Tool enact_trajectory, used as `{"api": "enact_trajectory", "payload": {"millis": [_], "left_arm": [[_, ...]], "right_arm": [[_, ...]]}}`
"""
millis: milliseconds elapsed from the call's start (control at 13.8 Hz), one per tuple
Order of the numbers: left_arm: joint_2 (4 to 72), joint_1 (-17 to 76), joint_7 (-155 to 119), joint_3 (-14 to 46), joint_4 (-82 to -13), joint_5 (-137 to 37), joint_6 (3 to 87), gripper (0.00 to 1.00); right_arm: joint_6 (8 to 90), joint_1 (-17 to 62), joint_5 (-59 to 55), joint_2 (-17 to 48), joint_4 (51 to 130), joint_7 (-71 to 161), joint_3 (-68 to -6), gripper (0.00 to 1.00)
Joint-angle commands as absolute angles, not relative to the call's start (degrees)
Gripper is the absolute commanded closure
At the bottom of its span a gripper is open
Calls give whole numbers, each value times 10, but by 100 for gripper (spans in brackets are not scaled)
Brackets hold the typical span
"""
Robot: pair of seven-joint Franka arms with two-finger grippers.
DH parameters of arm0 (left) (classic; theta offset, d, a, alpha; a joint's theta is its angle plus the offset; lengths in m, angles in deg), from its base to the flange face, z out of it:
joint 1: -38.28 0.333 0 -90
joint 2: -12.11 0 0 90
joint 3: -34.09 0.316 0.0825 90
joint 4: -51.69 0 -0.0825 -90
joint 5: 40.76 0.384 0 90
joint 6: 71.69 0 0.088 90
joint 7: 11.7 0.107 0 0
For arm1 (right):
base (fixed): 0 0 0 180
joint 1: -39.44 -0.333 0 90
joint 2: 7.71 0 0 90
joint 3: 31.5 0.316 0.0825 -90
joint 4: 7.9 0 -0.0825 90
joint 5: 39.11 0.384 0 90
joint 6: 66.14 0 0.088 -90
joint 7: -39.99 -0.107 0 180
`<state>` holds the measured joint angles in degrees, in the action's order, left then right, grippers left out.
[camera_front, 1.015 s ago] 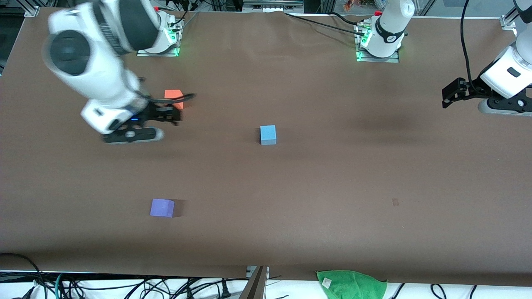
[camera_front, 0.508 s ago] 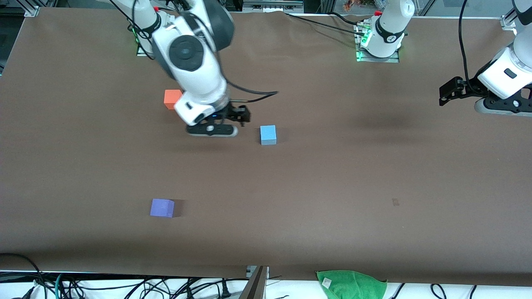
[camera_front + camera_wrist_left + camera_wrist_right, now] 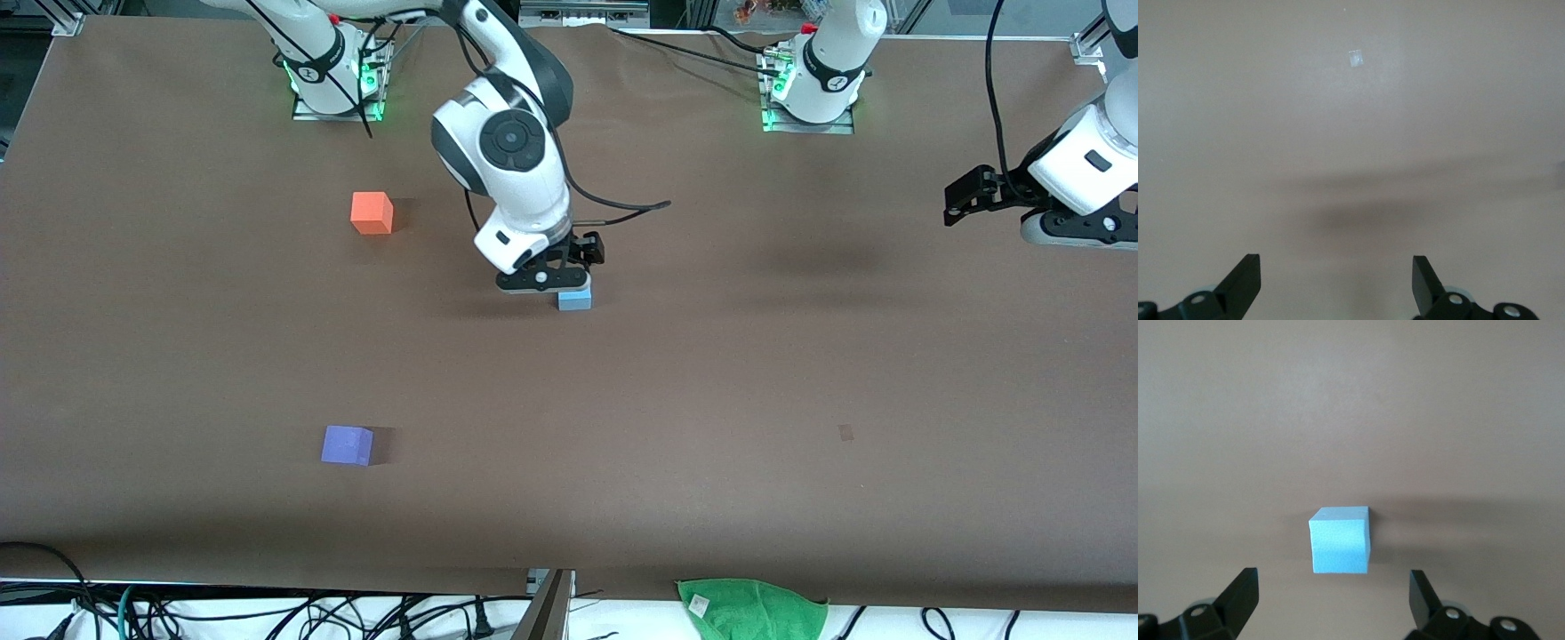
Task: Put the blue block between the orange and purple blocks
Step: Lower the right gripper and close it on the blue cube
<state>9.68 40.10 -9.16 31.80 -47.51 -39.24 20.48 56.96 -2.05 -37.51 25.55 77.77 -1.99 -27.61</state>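
The blue block lies mid-table, its top partly hidden by my right arm's hand. My right gripper hangs over it, open and empty. In the right wrist view the blue block sits on the table just ahead of the open gripper, not between the fingers. The orange block lies toward the right arm's end, farther from the front camera. The purple block lies nearer to the camera. My left gripper waits open in the air at the left arm's end, over bare table.
A green cloth lies off the table's front edge. A small pale mark is on the brown table cover, also in the left wrist view. Cables run by the arm bases.
My right arm has swept from beside the orange block across to over the blue block. The blocks have not moved. The left arm has barely shifted.
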Motion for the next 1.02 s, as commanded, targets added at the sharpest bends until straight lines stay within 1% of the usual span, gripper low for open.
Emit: {"api": "enact_trajectory", "payload": {"millis": [0,435,653,943], "left_arm": [[96,409,-84,317,-476,-401,198,0],[96,409,-84,317,-476,-401,197,0],[96,409,-85,316,-476,-401,196,0],[96,409,-84,316,-476,-401,189,0]], "right_arm": [[588,-41,-388,286,774,-23,-282,0],[645,-62,-397,339,780,-33,-286,0],[664,-60,-422,353,780,-33,-287,0],[679,-60,-425,361,781,-33,-287,0]]}}
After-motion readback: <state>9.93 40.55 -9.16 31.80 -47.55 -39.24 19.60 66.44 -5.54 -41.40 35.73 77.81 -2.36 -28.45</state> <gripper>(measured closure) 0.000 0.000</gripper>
